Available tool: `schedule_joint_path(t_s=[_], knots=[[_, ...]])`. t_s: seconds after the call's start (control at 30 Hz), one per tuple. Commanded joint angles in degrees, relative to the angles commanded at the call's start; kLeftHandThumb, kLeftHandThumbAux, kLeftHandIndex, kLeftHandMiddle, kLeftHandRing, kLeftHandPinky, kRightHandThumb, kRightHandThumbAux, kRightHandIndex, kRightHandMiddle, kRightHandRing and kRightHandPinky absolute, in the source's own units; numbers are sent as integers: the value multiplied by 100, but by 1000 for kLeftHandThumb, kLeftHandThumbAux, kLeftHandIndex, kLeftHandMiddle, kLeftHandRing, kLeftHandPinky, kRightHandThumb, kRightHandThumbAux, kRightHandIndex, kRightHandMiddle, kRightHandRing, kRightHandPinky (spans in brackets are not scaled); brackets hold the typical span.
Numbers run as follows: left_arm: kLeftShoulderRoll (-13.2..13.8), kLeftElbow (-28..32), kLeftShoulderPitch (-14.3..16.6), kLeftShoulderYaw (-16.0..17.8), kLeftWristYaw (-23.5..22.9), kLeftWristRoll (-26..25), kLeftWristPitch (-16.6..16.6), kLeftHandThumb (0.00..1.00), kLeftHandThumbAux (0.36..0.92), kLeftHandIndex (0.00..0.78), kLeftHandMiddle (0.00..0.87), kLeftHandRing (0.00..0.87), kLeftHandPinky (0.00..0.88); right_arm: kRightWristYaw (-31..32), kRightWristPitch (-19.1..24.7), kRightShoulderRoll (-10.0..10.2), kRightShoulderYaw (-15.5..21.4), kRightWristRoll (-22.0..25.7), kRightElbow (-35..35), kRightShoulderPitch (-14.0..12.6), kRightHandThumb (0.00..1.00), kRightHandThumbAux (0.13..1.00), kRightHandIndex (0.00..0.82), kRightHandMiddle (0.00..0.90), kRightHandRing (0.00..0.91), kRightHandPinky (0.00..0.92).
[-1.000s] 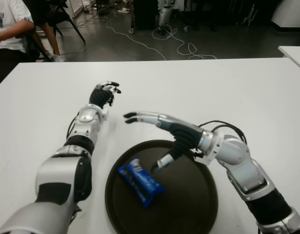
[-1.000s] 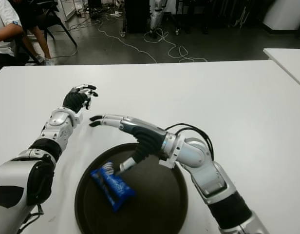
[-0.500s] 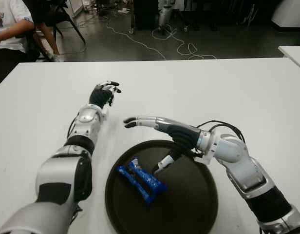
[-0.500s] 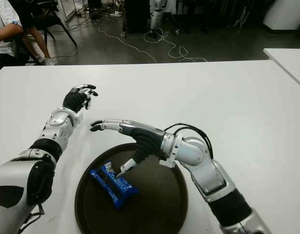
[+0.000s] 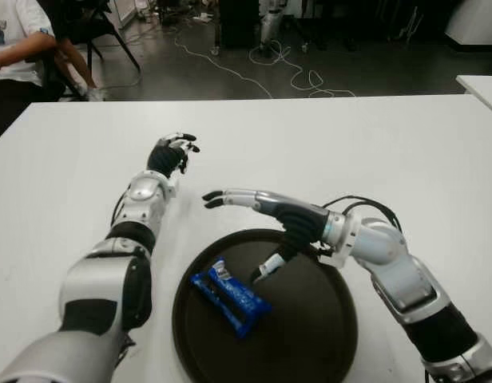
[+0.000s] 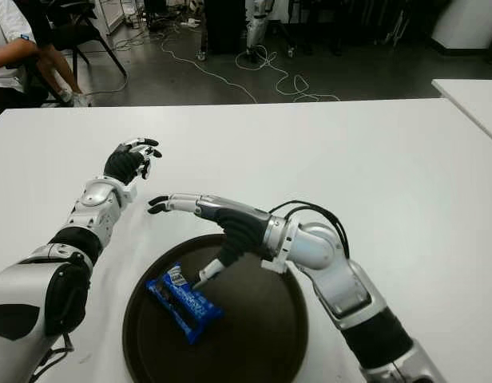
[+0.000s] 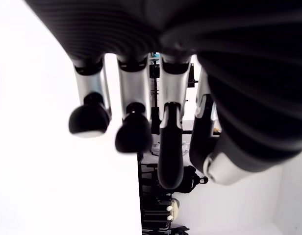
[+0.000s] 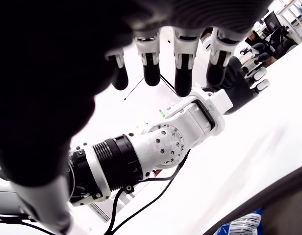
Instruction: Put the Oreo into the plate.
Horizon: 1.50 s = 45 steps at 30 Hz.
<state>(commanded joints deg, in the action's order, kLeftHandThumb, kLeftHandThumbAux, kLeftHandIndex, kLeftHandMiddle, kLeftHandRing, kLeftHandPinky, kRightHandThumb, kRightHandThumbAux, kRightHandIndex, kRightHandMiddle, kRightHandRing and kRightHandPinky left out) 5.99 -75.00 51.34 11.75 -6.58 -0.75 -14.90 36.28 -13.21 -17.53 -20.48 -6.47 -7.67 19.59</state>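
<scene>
The Oreo, a blue packet (image 5: 230, 295), lies flat on the left part of the dark round plate (image 5: 310, 343). My right hand (image 5: 234, 237) hovers open over the plate's far rim. Its fingers (image 5: 222, 196) stretch out to the left and its thumb (image 5: 262, 271) points down just beside the packet without holding it. The right wrist view shows a corner of the packet (image 8: 244, 226) below the spread fingers. Farther back on the left, my left hand (image 5: 172, 152) shows above the white table (image 5: 390, 152), fingers relaxed and holding nothing.
A person sits beyond the table's far-left corner (image 5: 14, 48). Cables (image 5: 286, 72) lie on the floor behind the table. The corner of a second white table (image 5: 482, 84) shows at the right edge.
The packet has tipped over and settled flat on the plate, shifting slightly. My right hand has stayed open over the rim, drifting a little. The left arm has not moved.
</scene>
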Motion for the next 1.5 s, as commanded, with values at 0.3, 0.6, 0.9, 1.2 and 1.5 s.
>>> schedule_joint_path(t_s=[0.3,0.6,0.9,1.2,1.5], knots=[[8,-2,-1,17,10,-12,5,853,662,409,545,800,829,-629,-888,-280,312,-657,1714,579,0,736,54,91,95,92],[3,5,6,15,45,-8,29,854,661,412,548,797,823,-1092,-1313,-342,648,-709,4521,1813,0,741,73,122,113,100],[15,-1,-4,4,42,10,10,855,661,411,552,795,825,-2692,-1117,-252,667,-1209,7036,2515,0,744,126,176,182,160],[13,0,-7,22,0,-14,12,854,662,411,546,800,827,-2681,307,81,2636,785,8238,2720,0,770,173,270,306,370],[16,-7,4,15,-30,-9,31,853,662,408,543,780,813,-3064,779,168,3026,970,8318,3050,0,748,218,313,356,413]])
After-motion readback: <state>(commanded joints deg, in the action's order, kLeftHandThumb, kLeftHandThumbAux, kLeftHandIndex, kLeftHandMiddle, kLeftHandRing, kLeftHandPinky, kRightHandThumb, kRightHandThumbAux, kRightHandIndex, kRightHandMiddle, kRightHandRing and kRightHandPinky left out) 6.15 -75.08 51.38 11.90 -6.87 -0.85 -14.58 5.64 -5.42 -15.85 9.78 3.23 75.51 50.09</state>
